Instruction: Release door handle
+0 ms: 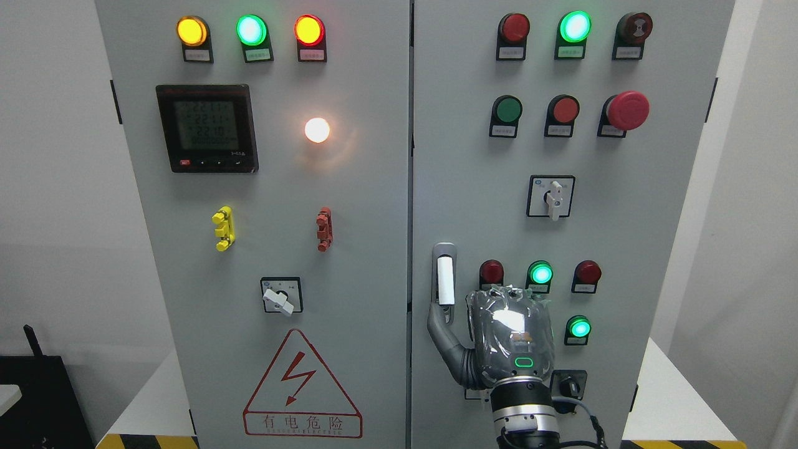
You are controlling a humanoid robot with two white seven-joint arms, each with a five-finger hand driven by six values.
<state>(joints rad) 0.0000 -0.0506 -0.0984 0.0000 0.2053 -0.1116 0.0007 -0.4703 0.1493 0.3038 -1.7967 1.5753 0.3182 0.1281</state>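
Door handle (444,280) sits at the right cabinet door's (474,187) left edge. Right robot hand (508,333) is just beside it, thumb (444,337) hooked under; other fingers hidden, grip unclear. Best release: uncurl thumb, withdraw straight back, clear of the indicator lamps (540,274).

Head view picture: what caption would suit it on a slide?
Robot's right hand rests against the grey cabinet's right door, thumb beside the white door handle.
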